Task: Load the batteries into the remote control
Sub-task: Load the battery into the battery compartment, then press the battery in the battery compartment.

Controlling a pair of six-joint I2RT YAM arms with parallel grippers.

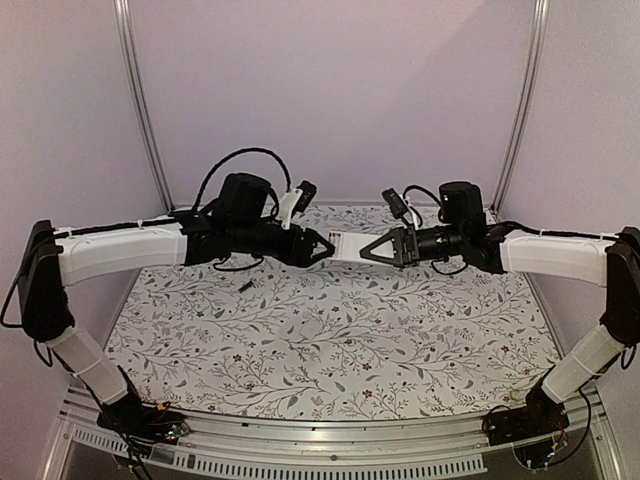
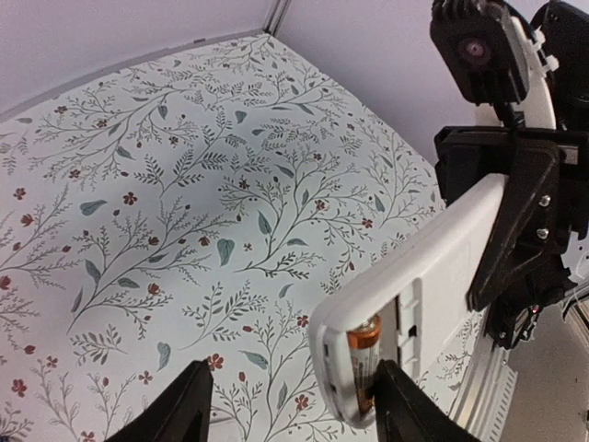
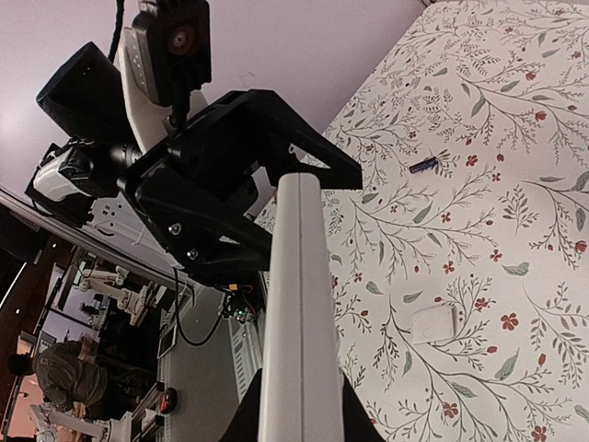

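Note:
My right gripper (image 1: pixel 372 249) is shut on the white remote control (image 1: pixel 346 245) and holds it level in the air above the back of the table. In the left wrist view the remote (image 2: pixel 433 276) shows its plain back with the compartment open and one battery (image 2: pixel 363 357), copper-topped, lying inside at the near end. My left gripper (image 2: pixel 290 412) is open, its jaws wide apart. The remote's end sits between them, close against the right finger (image 2: pixel 405 405). A second battery (image 1: pixel 243 284) lies loose on the table; it also shows in the right wrist view (image 3: pixel 423 165).
A small white rectangular plate (image 3: pixel 434 324), perhaps the compartment cover, lies flat on the floral tablecloth (image 1: pixel 330 340). Metal posts (image 1: pixel 140 100) stand at the back corners. The left arm's camera and cables (image 3: pixel 170 41) hang just beyond the remote's far end.

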